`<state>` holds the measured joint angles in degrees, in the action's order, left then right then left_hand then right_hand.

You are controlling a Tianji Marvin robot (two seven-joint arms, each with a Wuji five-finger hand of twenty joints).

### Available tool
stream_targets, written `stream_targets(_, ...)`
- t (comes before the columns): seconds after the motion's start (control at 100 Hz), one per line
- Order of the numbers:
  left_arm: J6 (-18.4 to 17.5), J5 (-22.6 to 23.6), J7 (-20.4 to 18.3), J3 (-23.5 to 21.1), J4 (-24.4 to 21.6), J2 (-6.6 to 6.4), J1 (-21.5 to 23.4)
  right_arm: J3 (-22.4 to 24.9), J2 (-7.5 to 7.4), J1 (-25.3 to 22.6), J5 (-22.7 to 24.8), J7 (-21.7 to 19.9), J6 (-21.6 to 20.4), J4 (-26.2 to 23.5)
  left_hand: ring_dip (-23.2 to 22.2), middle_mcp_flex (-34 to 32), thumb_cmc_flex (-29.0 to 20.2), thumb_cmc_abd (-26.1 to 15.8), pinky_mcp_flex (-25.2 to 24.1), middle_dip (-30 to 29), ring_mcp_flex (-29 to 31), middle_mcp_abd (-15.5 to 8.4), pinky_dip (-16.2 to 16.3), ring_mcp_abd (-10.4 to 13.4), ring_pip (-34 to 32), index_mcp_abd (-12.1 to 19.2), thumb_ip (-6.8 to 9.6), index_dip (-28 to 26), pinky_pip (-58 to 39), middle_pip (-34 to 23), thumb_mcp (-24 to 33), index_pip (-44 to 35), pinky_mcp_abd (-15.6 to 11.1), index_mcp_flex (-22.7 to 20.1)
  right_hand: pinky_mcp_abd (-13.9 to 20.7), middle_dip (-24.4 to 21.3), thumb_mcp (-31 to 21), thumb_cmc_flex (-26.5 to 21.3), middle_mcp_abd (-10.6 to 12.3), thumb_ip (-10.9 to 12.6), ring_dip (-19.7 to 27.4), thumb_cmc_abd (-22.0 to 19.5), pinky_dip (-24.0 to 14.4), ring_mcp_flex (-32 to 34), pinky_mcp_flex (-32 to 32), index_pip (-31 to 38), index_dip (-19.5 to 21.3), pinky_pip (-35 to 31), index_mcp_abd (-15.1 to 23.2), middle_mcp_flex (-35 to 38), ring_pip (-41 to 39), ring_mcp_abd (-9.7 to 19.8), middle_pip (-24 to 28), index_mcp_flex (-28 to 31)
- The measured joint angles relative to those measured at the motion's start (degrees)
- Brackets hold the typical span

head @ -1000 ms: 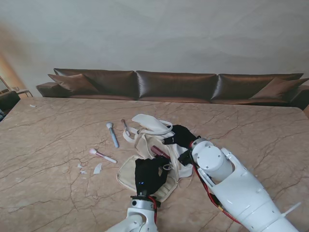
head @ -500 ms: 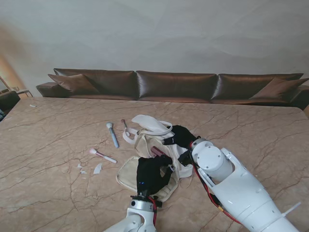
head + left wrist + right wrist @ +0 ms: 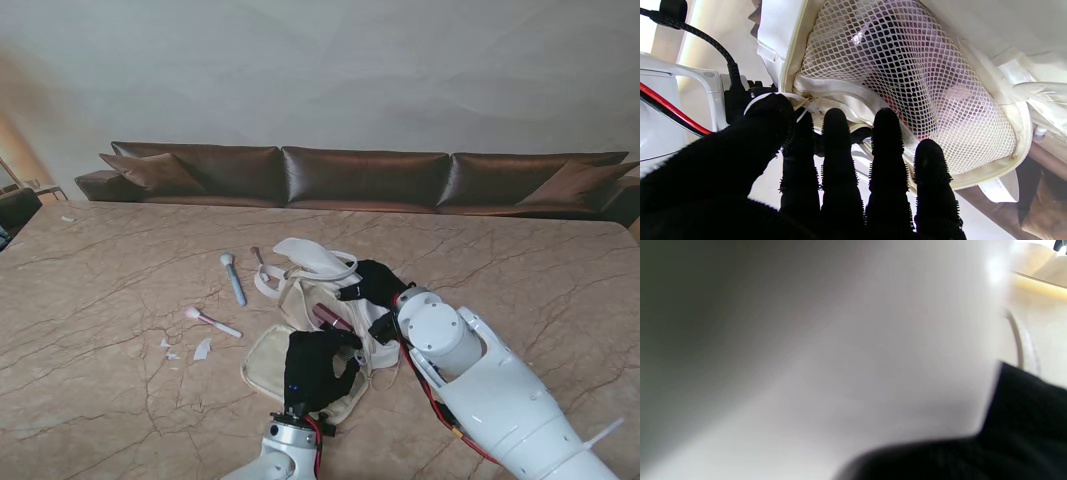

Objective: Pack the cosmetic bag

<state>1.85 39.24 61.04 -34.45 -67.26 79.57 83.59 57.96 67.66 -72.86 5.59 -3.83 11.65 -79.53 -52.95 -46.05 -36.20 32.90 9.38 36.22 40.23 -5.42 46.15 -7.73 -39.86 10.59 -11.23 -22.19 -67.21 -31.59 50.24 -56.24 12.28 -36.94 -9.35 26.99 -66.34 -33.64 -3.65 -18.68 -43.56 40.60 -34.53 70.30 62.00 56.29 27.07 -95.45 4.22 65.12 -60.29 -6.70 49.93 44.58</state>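
Note:
The cream cosmetics bag (image 3: 300, 300) lies open mid-table with a maroon item (image 3: 330, 316) inside. Its lid flap (image 3: 262, 362) is spread toward me. My left hand (image 3: 318, 368), in a black glove, is held above that flap. In the left wrist view the thumb (image 3: 768, 111) and forefinger are close to the gold zipper pull (image 3: 802, 103) and its white cord beside the mesh pocket (image 3: 907, 83), which holds dark and pink items. My right hand (image 3: 372, 284) grips the bag's right rim, and its wrist view shows only blurred white fabric (image 3: 840, 356).
On the marble table (image 3: 520, 290) to the left of the bag lie a blue brush (image 3: 233, 279), a pink-tipped brush (image 3: 211, 321), a small brown-tipped brush (image 3: 260, 262) and white scraps (image 3: 200, 349). A brown sofa (image 3: 360, 178) runs along the table's far edge.
My left hand has moved a little nearer to me along the flap's edge. The right hand and the loose items have stayed put.

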Motion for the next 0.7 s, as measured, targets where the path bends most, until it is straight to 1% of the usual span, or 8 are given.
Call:
stream_targets(0.15,0.30,-0.41,0.61,0.30,0.41,0.61,-0.21,-0.12,0.00,0.05,-0.05,-0.04,-0.17,0.10,-0.93,2.00,0.00,0.00,-0.06,-0.82,0.00,0.01,0.10,0.02,-1.09,0.02,0.00,-0.80,0.01,-0.39,0.00,-1.90,-0.12,0.26,0.00,0.00,0.00,0.00,0.00,0.00,0.00,0.01,0.00,0.00,0.06,0.00,0.00,-0.02,0.01,0.00,-0.41,0.00,0.52,0.02)
stream_targets(0.29,0.33,-1.43,1.38,0.33,0.81,1.37,-0.39,-0.34,-0.01,0.21,-0.06,-0.04,-0.39,0.31,-1.05,4.58,0.57,-3.37,-0.15,-4.40,-0.02,0.15,0.69,0.03,-2.47,0.01,-0.02,-2.23,0.01,-1.97,-1.66,-5.25,-0.21,0.26,0.00,0.00,0.00,0.00,-0.01,0.00,-0.04,0.01,0.00,0.00,0.14,0.00,0.00,-0.08,0.01,0.00,-0.44,0.00,0.55,0.03)
stream_targets(0.35,0.51,-1.98,1.39,0.28,0.70,1.64,-0.38,-0.46,-0.01,0.33,-0.10,-0.06,-0.40,0.46,-1.13,4.96,0.62,-3.48,-0.57,-4.88,-0.53,0.35,0.71,0.03,-2.58,-0.38,-0.02,-2.29,0.01,-1.97,-2.18,-6.96,-0.23,0.26,0.00,0.00,0.00,0.00,-0.01,0.00,-0.06,0.01,0.00,0.00,0.15,0.00,0.00,-0.10,0.02,0.00,-0.44,0.00,0.56,0.03)
stream_targets(0.5,2.80,-2.18,0.96,0.16,-0.22,1.87,-0.38,-0.54,0.00,0.45,-0.16,-0.14,-0.40,0.58,-1.54,4.94,3.31,-5.16,-0.45,-5.01,-0.55,1.10,1.31,0.03,-3.67,-0.94,-0.02,-2.84,-0.16,-2.30,-2.87,-10.03,-0.23,0.25,0.00,0.00,0.00,0.00,-0.01,0.00,-0.12,0.01,0.00,0.00,0.15,0.00,0.00,-0.24,0.02,0.00,-0.45,0.00,0.57,0.04)
stream_targets(0.55,3.56,-2.22,0.85,0.02,-0.38,1.99,-0.38,-0.54,0.00,0.45,-0.12,-0.15,-0.40,0.58,-1.53,3.56,3.38,-5.16,1.21,-5.60,1.26,2.30,1.34,-0.01,-3.79,-0.95,-0.02,-2.82,-1.22,-3.18,-2.87,-10.21,-0.17,-0.37,-0.01,0.00,0.00,0.00,-0.01,0.00,-0.12,0.01,0.00,0.00,0.16,0.00,0.00,-0.28,0.02,0.00,-0.45,0.00,0.58,0.04)
stream_targets(0.62,3.97,-2.87,1.03,-0.32,-0.35,2.34,-0.38,-0.52,0.00,0.45,0.01,-0.19,-0.40,0.58,-0.79,0.00,3.18,-5.16,3.64,-6.20,4.64,2.91,1.34,-0.04,-4.20,-0.96,0.00,-2.57,-2.28,-3.14,-2.94,-10.38,-0.02,-0.68,-0.01,0.00,0.00,0.00,-0.01,0.00,-0.12,0.01,0.00,0.00,0.16,0.00,0.00,-0.33,0.02,0.00,-0.45,0.00,0.58,0.04)
stream_targets(0.66,3.94,-3.46,1.30,-0.47,-0.25,2.60,-0.39,-0.46,0.00,0.44,0.07,-0.26,-0.39,0.57,-0.17,-3.47,1.43,-5.16,3.98,-3.21,5.57,2.82,1.28,-0.05,-4.75,-0.96,0.01,-2.29,-2.57,-2.68,-2.79,-7.99,-0.02,-0.60,-0.01,0.00,0.00,0.00,-0.01,0.00,-0.12,0.01,0.00,-0.01,0.16,0.00,0.00,-0.33,0.04,0.00,-0.45,0.00,0.58,0.04)
stream_targets(0.7,3.70,-3.86,1.48,-0.52,-0.13,2.78,-0.43,-0.39,-0.01,0.43,0.15,-0.32,-0.38,0.55,-0.12,-6.90,-0.67,-5.15,4.33,1.31,6.12,1.56,1.02,-0.05,-5.12,-0.98,0.02,-2.05,-2.92,-0.96,-2.13,-4.19,-0.02,0.86,-0.01,0.00,0.00,0.00,-0.01,0.00,-0.12,0.01,0.00,-0.03,0.16,0.00,0.00,-0.34,0.15,0.00,-0.45,0.00,0.59,0.04)
